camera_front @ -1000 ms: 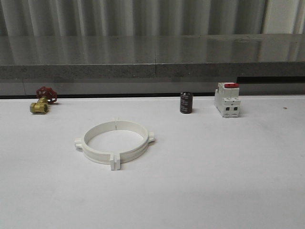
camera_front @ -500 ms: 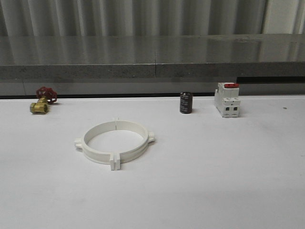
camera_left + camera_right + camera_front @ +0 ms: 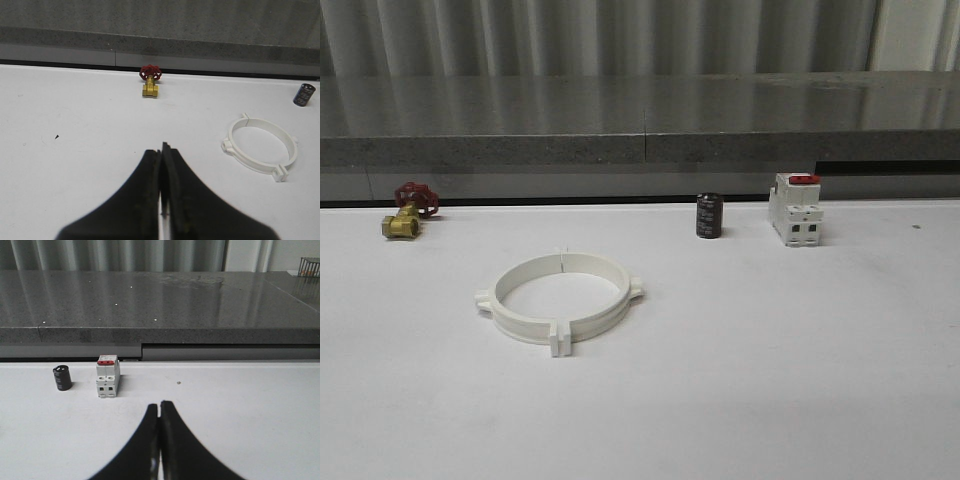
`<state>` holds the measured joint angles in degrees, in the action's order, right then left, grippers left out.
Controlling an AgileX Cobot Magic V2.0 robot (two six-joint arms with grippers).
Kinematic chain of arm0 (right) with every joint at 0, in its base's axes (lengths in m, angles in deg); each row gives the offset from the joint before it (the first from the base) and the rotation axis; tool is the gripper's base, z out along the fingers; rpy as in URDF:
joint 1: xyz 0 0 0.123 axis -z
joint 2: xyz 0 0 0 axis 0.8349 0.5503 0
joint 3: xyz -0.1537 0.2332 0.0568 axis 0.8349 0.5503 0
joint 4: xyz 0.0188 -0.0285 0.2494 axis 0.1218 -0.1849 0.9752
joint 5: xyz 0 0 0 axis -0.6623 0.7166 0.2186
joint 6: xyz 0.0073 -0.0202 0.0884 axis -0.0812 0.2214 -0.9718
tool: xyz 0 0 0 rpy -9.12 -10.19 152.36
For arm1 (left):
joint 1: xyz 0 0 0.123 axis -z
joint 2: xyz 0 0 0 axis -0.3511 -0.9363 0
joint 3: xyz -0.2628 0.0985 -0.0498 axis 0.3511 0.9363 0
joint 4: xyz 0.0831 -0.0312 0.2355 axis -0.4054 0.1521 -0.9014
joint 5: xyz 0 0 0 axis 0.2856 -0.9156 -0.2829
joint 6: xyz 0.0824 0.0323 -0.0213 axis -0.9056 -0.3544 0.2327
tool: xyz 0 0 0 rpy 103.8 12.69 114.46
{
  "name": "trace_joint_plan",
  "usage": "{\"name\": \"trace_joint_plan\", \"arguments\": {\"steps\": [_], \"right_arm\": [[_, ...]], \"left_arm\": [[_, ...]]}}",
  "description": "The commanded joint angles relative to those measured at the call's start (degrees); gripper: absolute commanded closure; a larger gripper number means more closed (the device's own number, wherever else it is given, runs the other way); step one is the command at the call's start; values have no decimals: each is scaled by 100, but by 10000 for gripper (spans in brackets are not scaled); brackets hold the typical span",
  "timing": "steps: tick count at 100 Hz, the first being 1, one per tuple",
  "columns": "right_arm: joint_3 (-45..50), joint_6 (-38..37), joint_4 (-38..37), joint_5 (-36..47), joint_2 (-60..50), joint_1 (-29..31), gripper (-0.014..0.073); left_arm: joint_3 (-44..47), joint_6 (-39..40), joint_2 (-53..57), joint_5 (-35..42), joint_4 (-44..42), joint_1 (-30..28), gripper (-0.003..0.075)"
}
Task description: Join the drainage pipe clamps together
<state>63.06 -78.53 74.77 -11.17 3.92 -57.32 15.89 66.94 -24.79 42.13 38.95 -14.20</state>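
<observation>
Toward the desk's (image 3: 840,380) left side, lying joined as one ring: two white plastic semicircular drainage pipe clamps (image 3: 561,298); left gripper (image 3: 161,150) and right gripper (image 3: 159,406) hanging pressed together, empty.

Two clamp halves (image 3: 561,297), one valve (image 3: 408,210), one capacitor (image 3: 709,216), one breaker (image 3: 796,209).

- Left gripper (image 3: 161,150): base cut by frame edge.
- Right gripper (image 3: 159,407): likewise cut.
- Capacitor (image 3: 709,215): label print too small to read.
- Wire basket (image 3: 310,266): cropped at corner.
</observation>
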Motion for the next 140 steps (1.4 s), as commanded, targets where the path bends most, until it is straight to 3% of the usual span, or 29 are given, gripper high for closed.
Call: {"name": "trace_joint_plan", "arguments": {"steps": [1, 14, 29, 37, 140], "right_arm": [[103, 366, 427, 566, -174, 193, 660], [513, 1251, 1021, 658, -456, 459, 660], [1006, 1251, 1021, 943, -967, 590, 660], [1386, 1142, 1021, 1548, -942, 579, 660], [1349, 1095, 1021, 1431, -935, 579, 660]], "left_arm": [[-139, -5, -66, 397, 8, -10, 741], [-139, -5, -66, 397, 8, -10, 741], [-139, -5, -66, 397, 8, -10, 741], [-139, -5, -66, 397, 8, -10, 741], [-139, -5, -66, 406, 8, -10, 741]]}}
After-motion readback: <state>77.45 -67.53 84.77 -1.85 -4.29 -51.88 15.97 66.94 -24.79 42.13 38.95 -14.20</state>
